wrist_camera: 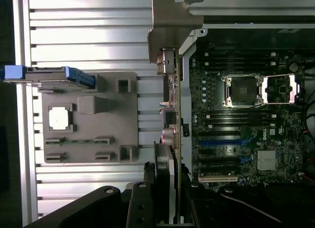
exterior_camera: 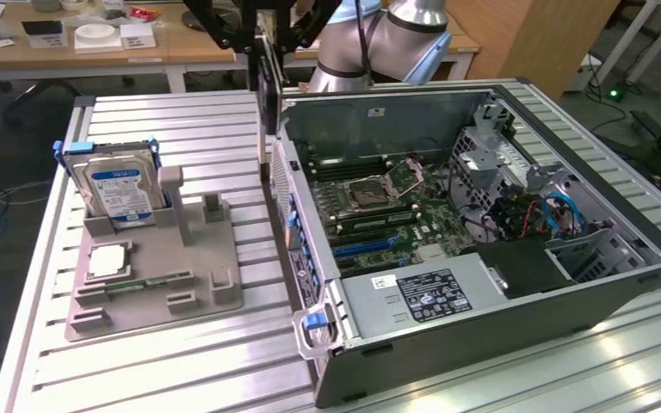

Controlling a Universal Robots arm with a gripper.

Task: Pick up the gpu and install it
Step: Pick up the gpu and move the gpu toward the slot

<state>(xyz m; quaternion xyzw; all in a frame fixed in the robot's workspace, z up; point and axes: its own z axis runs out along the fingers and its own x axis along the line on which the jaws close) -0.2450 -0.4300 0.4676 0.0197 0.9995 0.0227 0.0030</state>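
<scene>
Jaws clamped on the gpu (exterior_camera: 268,86), holding it upright and edge-on above the wall of the open case (exterior_camera: 480,344) (likely so its connector edge faces the motherboard (wrist_camera: 236,139) slots).

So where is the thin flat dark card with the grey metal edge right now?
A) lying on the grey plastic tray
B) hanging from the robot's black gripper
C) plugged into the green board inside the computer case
B: the thin flat dark card hangs upright from the black gripper, up by the wall of the open metal computer case, off the grey plastic tray.
</scene>
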